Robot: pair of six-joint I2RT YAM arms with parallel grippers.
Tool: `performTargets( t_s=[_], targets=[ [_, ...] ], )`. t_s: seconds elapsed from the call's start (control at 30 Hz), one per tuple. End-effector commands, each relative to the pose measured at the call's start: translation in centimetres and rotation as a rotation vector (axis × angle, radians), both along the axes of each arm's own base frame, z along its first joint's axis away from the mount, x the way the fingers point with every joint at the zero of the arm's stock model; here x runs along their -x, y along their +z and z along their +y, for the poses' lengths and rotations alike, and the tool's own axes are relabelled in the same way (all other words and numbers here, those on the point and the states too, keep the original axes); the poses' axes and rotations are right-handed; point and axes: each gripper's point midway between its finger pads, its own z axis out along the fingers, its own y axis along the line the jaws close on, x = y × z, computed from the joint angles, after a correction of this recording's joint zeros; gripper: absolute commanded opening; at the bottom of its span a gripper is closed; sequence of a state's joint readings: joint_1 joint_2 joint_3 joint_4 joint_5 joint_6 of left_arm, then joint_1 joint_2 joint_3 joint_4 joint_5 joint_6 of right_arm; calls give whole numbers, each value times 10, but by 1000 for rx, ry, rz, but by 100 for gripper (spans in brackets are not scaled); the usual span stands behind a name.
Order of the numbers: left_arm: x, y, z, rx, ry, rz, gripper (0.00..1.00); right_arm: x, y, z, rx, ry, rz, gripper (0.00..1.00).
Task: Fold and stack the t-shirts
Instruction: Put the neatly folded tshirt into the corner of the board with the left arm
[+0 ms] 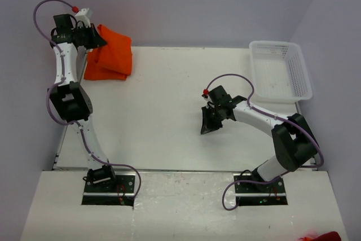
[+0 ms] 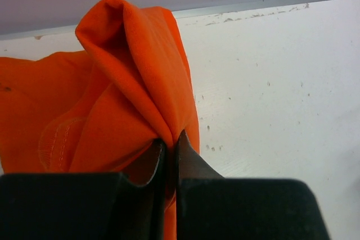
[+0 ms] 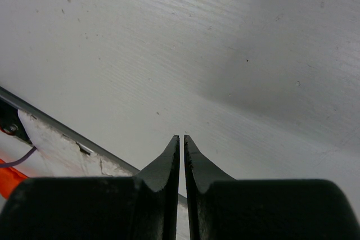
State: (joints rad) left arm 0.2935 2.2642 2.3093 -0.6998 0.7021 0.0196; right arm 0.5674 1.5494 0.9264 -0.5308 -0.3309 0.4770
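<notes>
While the orange t-shirts [image 1: 110,57] are lying bunched in the far left corner of the counter [image 1: 169,100], close against its back edge, your left claw [image 2: 169,141] is pinching a raised ridge of their cloth. Its jaws are clamped together on the fold, and the fabric is tenting up above the tips. You are holding only a narrow gather of thin cloth that is probably prone to slipping, so you would likely do best letting go of it gently on the stack. As you let go, be watching whether the layers are staying in place; how many the pinch is taking cannot be told from these views. Then be leaving the shirt on the stack in the far left corner. Your right claw [image 1: 206,128] is hovering over the middle of the counter, jaws together on nothing and well apart from the cloth, so it is free. The white basket [image 1: 280,45] is sitting in the far right corner.
</notes>
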Motion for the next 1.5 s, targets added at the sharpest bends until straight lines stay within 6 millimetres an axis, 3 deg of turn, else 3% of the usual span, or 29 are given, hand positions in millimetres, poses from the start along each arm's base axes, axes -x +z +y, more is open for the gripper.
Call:
performTargets(
  t_s=[0.0,0.23,0.4,0.47,0.5,0.53,0.57,0.63,0.67,0.7,0.8,0.87,0.9,0.93,0.97,1.03,1.07,1.1,1.13,1.2,1.23,1.27,1.3,1.4,1.43,1.47],
  targets=[
    [2,35,16,-21,32,-85,0,-6,8,3,-14,10,-32,7],
    [-11,12,44,-38,97,-53,0,0,7,4,-17,21,-5,7],
    [-21,-11,78,9,175,-21,0,4,12,4,-26,25,6,7],
    [-28,-15,97,30,224,-40,37,11,18,6,-54,47,13,7],
    [-27,-18,97,53,216,-33,65,12,18,7,-57,56,13,7],
    [-31,-14,102,68,213,-64,100,14,18,6,-60,61,8,7],
    [-32,-17,100,98,206,-66,100,14,17,5,-55,60,3,7],
    [-37,-12,96,116,194,-99,100,15,14,6,-60,60,10,7],
    [-36,3,91,120,182,-132,100,16,13,8,-67,59,18,7],
    [-34,-1,86,122,178,-127,100,17,13,12,-87,66,27,7],
    [-28,31,78,-21,243,-181,100,19,8,16,-87,75,34,7],
    [-17,63,54,-73,231,-231,100,21,9,20,-87,81,28,7],
    [-7,98,10,-61,136,-302,100,21,13,25,-95,90,17,7],
    [-7,98,9,-62,134,-304,100,21,13,25,-96,88,16,7],
    [-7,101,-12,-55,107,-300,100,20,15,25,-93,86,9,7],
    [-6,103,-31,-41,97,-288,100,18,20,24,-93,76,-15,7],
    [-5,96,-49,-33,68,-262,89,18,22,23,-93,71,-23,7],
    [-3,95,-56,-23,71,-248,77,16,24,22,-90,63,-37,7],
    [-1,80,-56,12,131,-186,65,16,26,21,-93,56,-44,7],
    [6,76,-61,49,156,-163,25,15,32,19,-94,49,-71,8],
    [9,47,-61,100,199,-113,4,11,32,15,-71,32,-94,7],
    [15,31,-60,114,229,-81,0,11,32,11,-57,26,-100,7],
    [31,-1,-58,118,271,-12,0,11,36,10,-56,22,-118,7],
    [47,-20,-56,188,338,0,0,12,48,7,-75,15,-159,7],
    [57,-45,-59,239,354,50,0,11,51,6,-78,10,-173,7],
    [62,-46,-55,274,369,45,7,14,50,4,-79,9,-177,7]
  ],
)
